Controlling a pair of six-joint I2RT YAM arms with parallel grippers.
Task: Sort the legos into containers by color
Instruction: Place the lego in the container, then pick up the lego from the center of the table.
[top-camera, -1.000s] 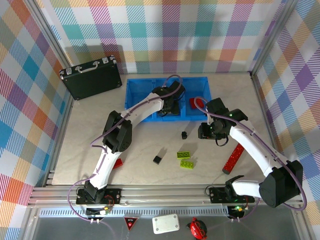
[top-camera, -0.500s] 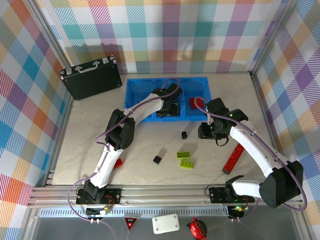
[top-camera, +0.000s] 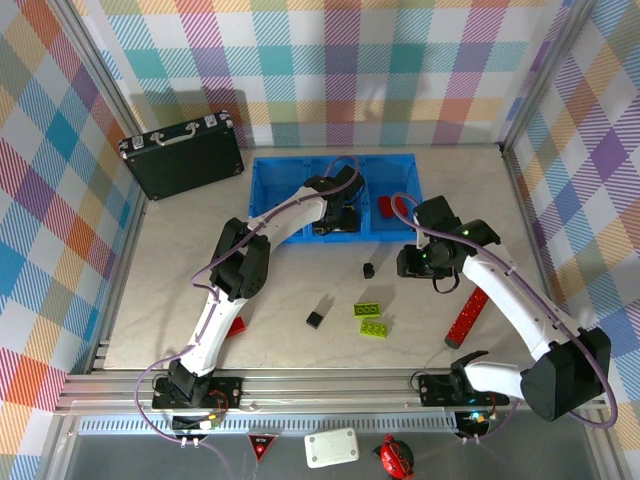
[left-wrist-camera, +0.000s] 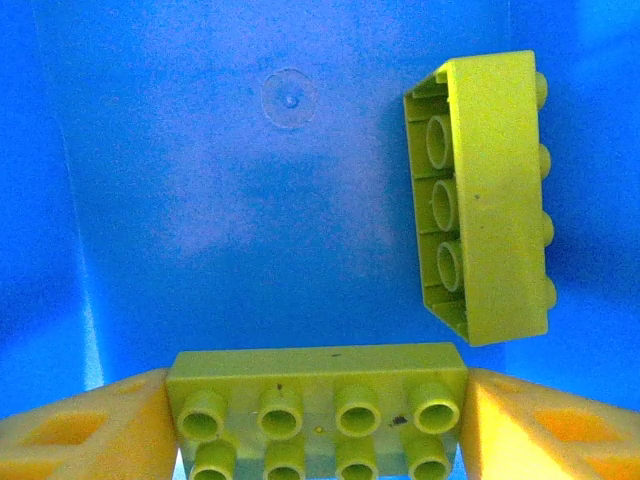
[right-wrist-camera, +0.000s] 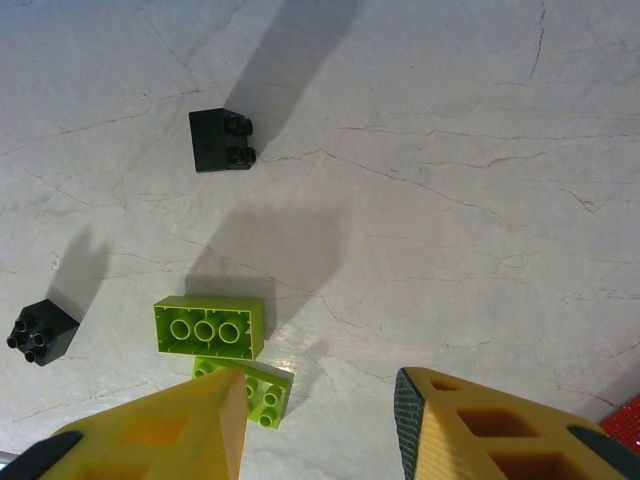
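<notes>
The left gripper (left-wrist-camera: 318, 430) holds a lime-green brick (left-wrist-camera: 318, 372) inside the blue bin (left-wrist-camera: 250, 200); probably it must release next. The right gripper (right-wrist-camera: 320, 385) hangs open and empty.

Blue bin (top-camera: 268, 196): rectangular, three oblong compartments, far side of table.
Middle compartment: lime plate (left-wrist-camera: 320, 410) studs up; second lime plate (left-wrist-camera: 485, 200) tipped on its long edge.
Right compartment: red brick (top-camera: 386, 206).
Open table: upturned lime brick (right-wrist-camera: 210, 326) just beside studs-up lime brick (right-wrist-camera: 262, 388); black cube (right-wrist-camera: 222, 140) and second black cube (right-wrist-camera: 42, 332), well apart.
Table's right: long red bar (top-camera: 468, 318), flat, diagonal.
</notes>
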